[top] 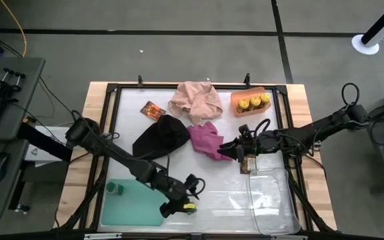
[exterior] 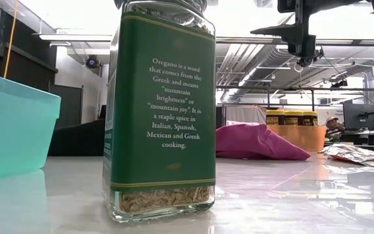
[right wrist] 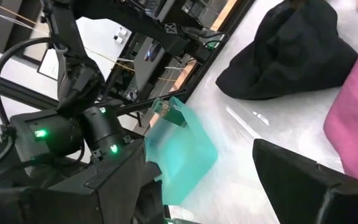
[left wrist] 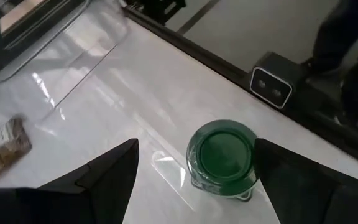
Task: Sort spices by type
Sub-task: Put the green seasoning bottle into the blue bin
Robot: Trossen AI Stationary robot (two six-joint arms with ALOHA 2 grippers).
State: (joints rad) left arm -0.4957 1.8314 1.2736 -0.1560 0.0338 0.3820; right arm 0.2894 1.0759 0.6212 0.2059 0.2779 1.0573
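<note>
At the near edge of the white worktop (top: 179, 163) stands a glass oregano jar with a green lid and green label (exterior: 161, 110), upright on its base, just beside the green plastic tray (top: 133, 203). The left claw (left wrist: 194, 168) hangs above this jar with its two dark fingers spread wide, one on each side of the lid and not touching it. A second green-lidded jar (top: 115, 188) sits inside the green tray, in its far left corner. To the right lies the clear plastic tray (top: 272, 200). Farther in, the right claw (top: 231, 148) hovers over the magenta cloth (top: 207, 139), its fingers parted wide and holding nothing. Left of that cloth lies the black cloth (top: 160, 137). Beyond, a flat orange-brown packet (top: 152, 110) lies near the far left part of the worktop, beside the crumpled pink cloth (top: 195, 100). At the far right, three yellow-lidded jars (top: 255, 103) stand in a row inside the orange tray (top: 236, 99).
</note>
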